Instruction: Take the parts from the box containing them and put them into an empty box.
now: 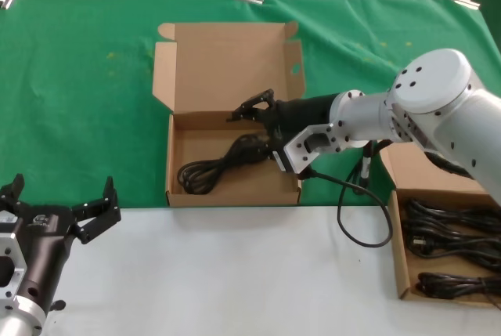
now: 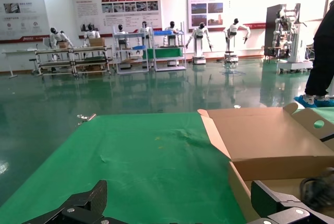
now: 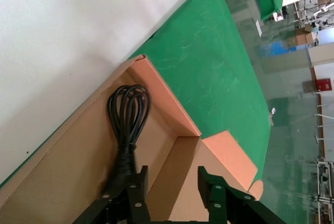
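The parts are black power cords. One looped cord lies on the floor of the middle box, the one whose raised lid has a small hole in a side flap. The rest lie stacked in the second box, well to the robot's right of the middle box at the surface's edge. The right gripper hangs over the middle box's rear, jaws spread around nothing, the cord's plug end just below them. So this looks like the release step. Next: lift clear, return to the second box for another cord. The left gripper waits, jaws spread, left of the middle box.
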